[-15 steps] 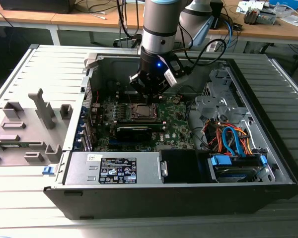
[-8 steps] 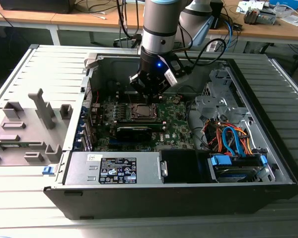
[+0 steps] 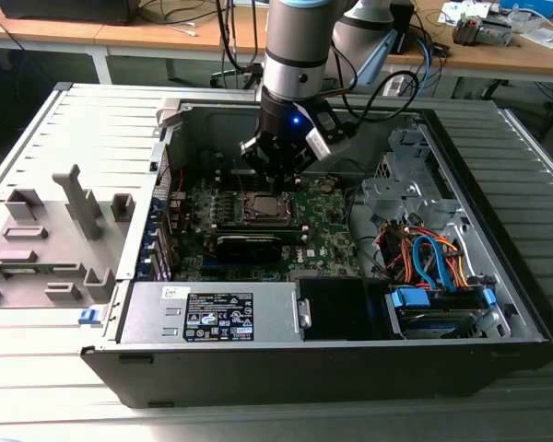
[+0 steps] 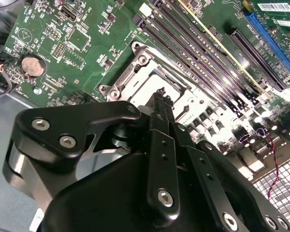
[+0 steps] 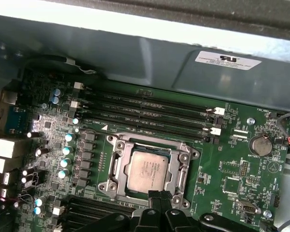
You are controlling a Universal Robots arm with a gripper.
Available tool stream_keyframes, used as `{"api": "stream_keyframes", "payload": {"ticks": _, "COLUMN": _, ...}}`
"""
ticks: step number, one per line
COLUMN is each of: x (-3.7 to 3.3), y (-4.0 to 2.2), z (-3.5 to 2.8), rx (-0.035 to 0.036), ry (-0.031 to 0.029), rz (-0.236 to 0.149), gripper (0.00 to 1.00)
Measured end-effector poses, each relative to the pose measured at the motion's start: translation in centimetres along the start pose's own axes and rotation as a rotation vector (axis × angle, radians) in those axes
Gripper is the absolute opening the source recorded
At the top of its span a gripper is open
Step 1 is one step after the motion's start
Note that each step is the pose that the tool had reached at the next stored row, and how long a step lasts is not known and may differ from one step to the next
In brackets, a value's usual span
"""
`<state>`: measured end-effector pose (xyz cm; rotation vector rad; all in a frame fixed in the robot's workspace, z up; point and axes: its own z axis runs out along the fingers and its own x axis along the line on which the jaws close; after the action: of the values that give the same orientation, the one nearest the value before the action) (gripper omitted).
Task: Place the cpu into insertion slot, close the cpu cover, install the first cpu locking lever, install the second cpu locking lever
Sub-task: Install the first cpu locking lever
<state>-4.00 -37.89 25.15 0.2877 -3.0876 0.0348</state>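
Chip placement looks done: we see the cpu [image 5: 147, 170] lying flat in the insertion slot [image 5: 117, 166], its silvery top showing through the window of the cpu cover [image 5: 180, 170], which we judge to be already folded down over it. Whether either locking lever is latched we cannot tell; no lever can be made out clearly along the frame, so we log both lever steps as unconfirmed.

The gripper [image 5: 159, 197] hangs directly over one edge of the socket, its tip just beside the chip and close to the frame. Its fingers [image 4: 160, 108] are drawn tightly together into a narrow point, holding nothing that we can see. In the exterior view the gripper [image 3: 278, 184] stands just above the socket, mid-board inside the open computer case [image 3: 332, 364].

Around the socket: memory slots [image 5: 145, 113] run along one side, and a coin battery [image 5: 260, 144] sits well apart on the green board [image 5: 222, 164].
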Motion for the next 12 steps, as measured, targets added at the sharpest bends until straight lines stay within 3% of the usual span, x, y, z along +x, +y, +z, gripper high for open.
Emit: {"api": "stream_keyframes", "payload": {"ticks": 12, "x": 0.00, "y": 0.00, "z": 0.01, "rx": 0.0009, "ry": -0.0005, "rz": -0.022, "gripper": 0.11}}
